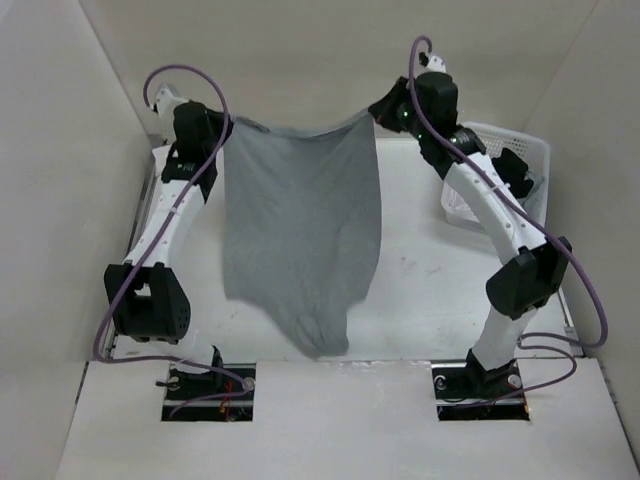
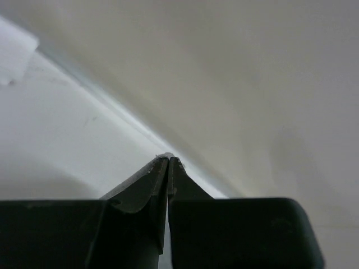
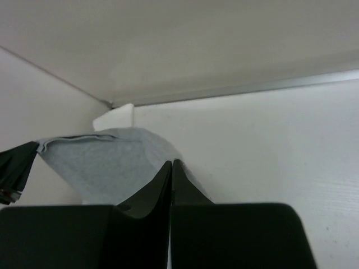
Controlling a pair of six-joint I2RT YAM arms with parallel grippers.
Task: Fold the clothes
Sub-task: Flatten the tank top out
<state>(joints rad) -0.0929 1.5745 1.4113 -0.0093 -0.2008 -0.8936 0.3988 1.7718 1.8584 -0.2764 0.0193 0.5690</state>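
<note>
Tools on both arms are pinched fully shut. The left tool (image 1: 230, 124) grips the upper left corner of the grey top (image 1: 300, 230), and the right tool (image 1: 376, 115) grips the upper right corner. Both are raised above the far half of the table (image 1: 430, 270). In the left wrist view the fingertips (image 2: 160, 168) meet with only a pale sliver between them, so the cloth itself barely shows there. In the right wrist view the grey fabric spreads away to the left behind the closed tips. The top's upper edge sags slightly between the two tools. Its body hangs as a wide sheet and narrows to a rumpled point near the arm bases. Whether that point touches the table I cannot tell. A white lattice basket (image 1: 528, 150) stands at the table's far right, behind the right arm.
</note>
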